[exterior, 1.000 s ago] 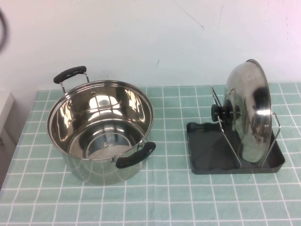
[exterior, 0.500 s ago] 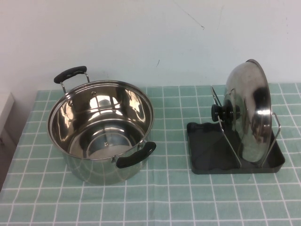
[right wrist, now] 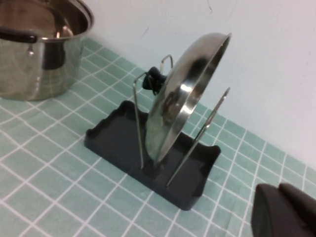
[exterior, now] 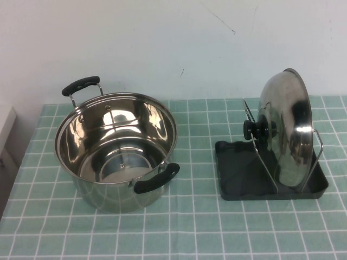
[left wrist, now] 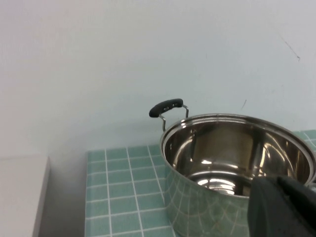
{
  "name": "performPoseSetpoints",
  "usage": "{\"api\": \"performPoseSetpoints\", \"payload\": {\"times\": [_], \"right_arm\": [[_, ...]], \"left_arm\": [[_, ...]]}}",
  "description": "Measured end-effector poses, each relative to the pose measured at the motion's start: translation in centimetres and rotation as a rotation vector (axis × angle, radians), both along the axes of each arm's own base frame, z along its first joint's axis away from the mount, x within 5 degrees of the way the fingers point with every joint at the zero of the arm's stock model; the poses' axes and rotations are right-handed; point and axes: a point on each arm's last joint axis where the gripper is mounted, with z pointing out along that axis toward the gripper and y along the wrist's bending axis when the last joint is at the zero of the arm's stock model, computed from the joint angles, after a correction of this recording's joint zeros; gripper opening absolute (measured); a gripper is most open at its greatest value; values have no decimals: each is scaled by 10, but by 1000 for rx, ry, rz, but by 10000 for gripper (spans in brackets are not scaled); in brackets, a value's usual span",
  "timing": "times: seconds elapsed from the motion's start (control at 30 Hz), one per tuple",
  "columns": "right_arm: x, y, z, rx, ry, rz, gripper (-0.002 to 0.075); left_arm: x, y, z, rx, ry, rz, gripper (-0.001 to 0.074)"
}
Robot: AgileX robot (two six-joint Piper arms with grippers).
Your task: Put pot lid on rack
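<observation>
Pot lid (exterior: 287,130) stood upright in rack (exterior: 238,184), ahead of nearer right gripper (right wrist: 284,212); left gripper (left wrist: 281,207) beside pot (exterior: 116,151); both grippers closed, holding nothing.

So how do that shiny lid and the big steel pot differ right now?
The domed stainless steel pot lid stands on edge between the wire loops of the dark grey plastic rack; the deep steel pot sits upright, open and empty on the green checked cloth. The lid has one black knob, the pot two black handles. Both are mirror-bright steel. Neither the left gripper nor the right gripper touches them.
</observation>
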Motion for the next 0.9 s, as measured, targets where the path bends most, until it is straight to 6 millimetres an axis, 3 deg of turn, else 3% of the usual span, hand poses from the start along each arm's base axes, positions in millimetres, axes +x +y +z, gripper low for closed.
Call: {"api": "performPoseSetpoints", "payload": {"times": [0.63, 0.9], "right_arm": [[-6, 2, -8, -1, 64, 26, -2], [-7, 2, -10, -6, 81, 30, -2]], "left_arm": [[1, -1, -7, 6, 48, 6, -2], [0, -6, -17, -93, 138, 128, -2]]}}
